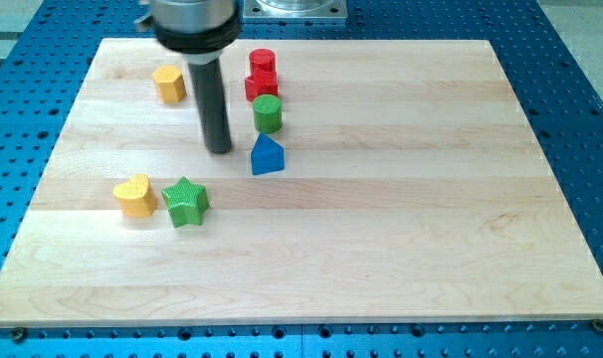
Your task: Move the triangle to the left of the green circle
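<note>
Closing in on the blue triangle (268,157), my tip (219,149) rests on the wooden board (401,199), just off the block's 9 o'clock side and apart from it.

With no pincer fitted, the rod grasps nothing. The triangle sits just below the green circle (268,113), at its 6 o'clock, so the job looks undone: it must yet travel round to the circle's 9 o'clock. Two red blocks (261,75) crowd the circle's 12 o'clock; a yellow block (168,84), yellow heart (135,195) and green star (186,202) lie clear.
</note>
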Controlling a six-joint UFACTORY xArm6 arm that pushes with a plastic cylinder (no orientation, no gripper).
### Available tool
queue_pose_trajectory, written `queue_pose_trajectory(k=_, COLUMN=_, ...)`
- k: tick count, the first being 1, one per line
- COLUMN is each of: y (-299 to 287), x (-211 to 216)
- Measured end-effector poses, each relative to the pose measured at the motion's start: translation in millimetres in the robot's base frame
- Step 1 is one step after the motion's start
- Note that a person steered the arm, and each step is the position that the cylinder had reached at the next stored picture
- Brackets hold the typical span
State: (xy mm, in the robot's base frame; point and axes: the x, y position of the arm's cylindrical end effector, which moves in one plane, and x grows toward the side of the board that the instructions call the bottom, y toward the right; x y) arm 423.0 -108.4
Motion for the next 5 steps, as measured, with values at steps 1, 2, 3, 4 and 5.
queue_pose_trajectory(k=1, y=73, x=25)
queue_pose_trajectory(k=2, y=129, x=42)
queue_pose_trajectory(k=3, y=179, x=60)
queue_pose_trajectory(k=4, y=170, x=19)
queue_pose_trajectory(k=5, y=85, x=18)
